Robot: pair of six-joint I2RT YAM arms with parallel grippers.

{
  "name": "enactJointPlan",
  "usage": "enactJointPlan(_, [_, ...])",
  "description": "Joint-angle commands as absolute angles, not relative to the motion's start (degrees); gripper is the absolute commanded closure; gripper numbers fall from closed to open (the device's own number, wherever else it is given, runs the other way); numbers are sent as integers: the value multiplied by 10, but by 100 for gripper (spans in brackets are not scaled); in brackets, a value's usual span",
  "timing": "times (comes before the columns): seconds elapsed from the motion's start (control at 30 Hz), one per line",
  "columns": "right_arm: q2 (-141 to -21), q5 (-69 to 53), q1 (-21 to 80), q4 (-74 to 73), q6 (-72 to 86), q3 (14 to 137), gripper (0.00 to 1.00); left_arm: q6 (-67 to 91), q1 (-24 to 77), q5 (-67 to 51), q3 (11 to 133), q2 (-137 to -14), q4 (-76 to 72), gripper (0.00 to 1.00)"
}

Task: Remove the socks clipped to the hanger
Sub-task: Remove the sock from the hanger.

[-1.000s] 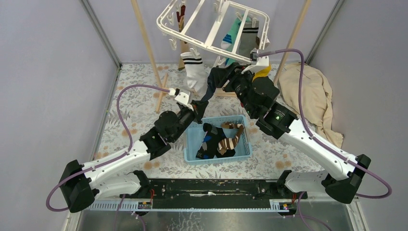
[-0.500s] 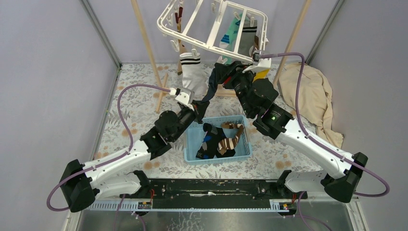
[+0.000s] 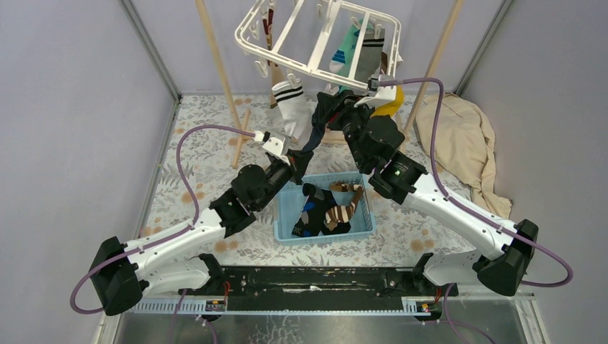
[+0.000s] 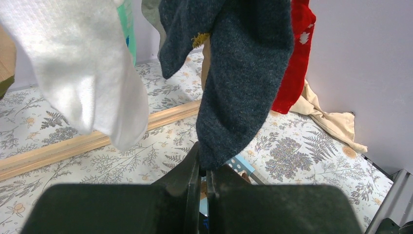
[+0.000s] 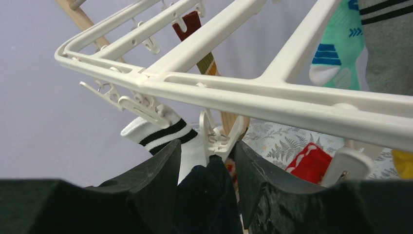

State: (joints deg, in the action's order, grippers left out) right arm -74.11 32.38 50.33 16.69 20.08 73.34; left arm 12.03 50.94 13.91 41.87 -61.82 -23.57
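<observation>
Socks [image 3: 371,44] of mixed colours are clipped under the white plastic rectangular drying hanger [image 3: 308,68], and more are heaped in a light blue plastic basket [image 3: 324,233] set on the table well below the hanger's front bar.

A dark navy knitted sock [image 3: 317,123] is hung from a small white clip [image 5: 216,139] under that front bar. Its lower end is pinched between the fingers of the left gripper [image 4: 203,166], which are pressed together on the fabric, so that the sock is drawn down from the hanger towards the basket.

The right gripper [image 5: 207,156] is raised to just below the front bar. Its dark fingers are held partly apart, with the clip and the top of the navy sock between them; whether the pads are pressed on the clip cannot be told.

Just beside the navy sock, under the hanger's left part, a white sock with black stripes [image 3: 290,107] is clipped. A teal patterned sock [image 3: 346,50] is seen through the hanger's crossbars. A red sock [image 5: 311,163] and a yellow sock [image 3: 391,107] are hung under the hanger's right end.

A brown-striped sock [image 3: 345,212] is laid on top of the basket's heap. A crumpled beige cloth [image 3: 466,143] is spread on the table to the right of the hanger, and pale wooden poles [image 3: 215,61] are stood at either side of it.
</observation>
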Motion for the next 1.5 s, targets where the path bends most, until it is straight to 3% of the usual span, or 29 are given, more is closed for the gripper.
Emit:
enactJointPlan(0.0, [-728,363,507,230,184,742,49,125,505,135,421,-622,-271,91])
enactJointPlan(0.17, [-726,374,507,251,175,735,52,126,505,132,423,-628,-273,92])
enactJointPlan(0.57, [-726,370,507,251,163,738,80,127,505,128,429,-630,-270,92])
enactJointPlan(0.63, [-728,370,507,242,163,743,76,126,505,128,429,-628,-269,92])
enactJointPlan(0.8, [-726,370,507,239,161,743,80,129,505,128,428,-626,-268,92])
enactJointPlan(0.93, [-726,368,507,224,168,747,59,133,505,126,426,-622,-265,92])
enactJointPlan(1.23, [-687,342,507,179,194,714,41,148,505,109,424,-605,-237,92])
enactJointPlan(1.3, [-673,331,507,165,199,701,29,155,505,105,423,-600,-226,92])
enactJointPlan(1.47, [-610,298,507,141,209,655,24,178,506,93,415,-592,-201,92])
